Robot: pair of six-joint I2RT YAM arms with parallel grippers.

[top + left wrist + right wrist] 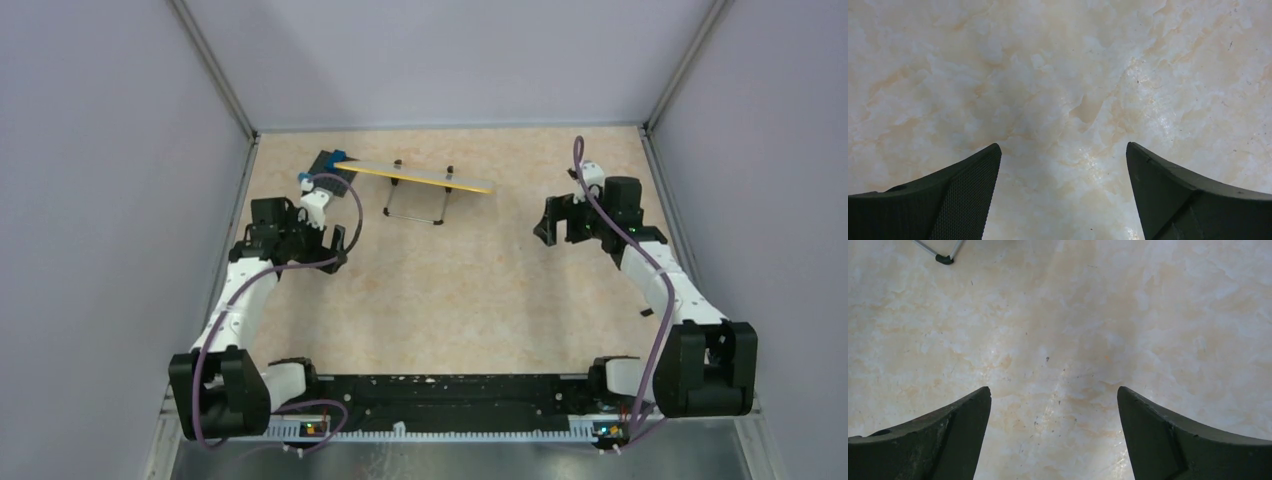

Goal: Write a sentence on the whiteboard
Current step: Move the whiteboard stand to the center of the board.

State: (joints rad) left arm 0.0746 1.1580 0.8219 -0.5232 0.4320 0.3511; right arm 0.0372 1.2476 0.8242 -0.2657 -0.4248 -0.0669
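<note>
— What stands at the far side?

— A large rectangular whiteboard with a thin yellow rim, left of centre. From above it is seen edge-on, one slim yellow strip, and its writing face does not show. It rests on a thin bent metal wire stand. One small black foot of the stand caps the wire in the right wrist view.

— Anything beside it?

— A small dark square plate with blue blocks sits at its left end. I cannot tell whether they touch.

— The surface?

— A glossy beige tabletop with marbled veining, flecked with tiny dark specks.

— The claws?

— The left arm's black two-finger gripper hangs over bare table, jaws spread wide, holding nothing. One finger pad is finely dimpled like mesh, and the other finger is smooth and matte. The right arm's black two-finger gripper gapes just as wide and is empty, its wedge-shaped fingers dull and scuffed. Neither touches the board.

— Counts?

— Two arms in white and black, the left arm and the right arm. Four fingers. One board, one stand, one plate.
</note>
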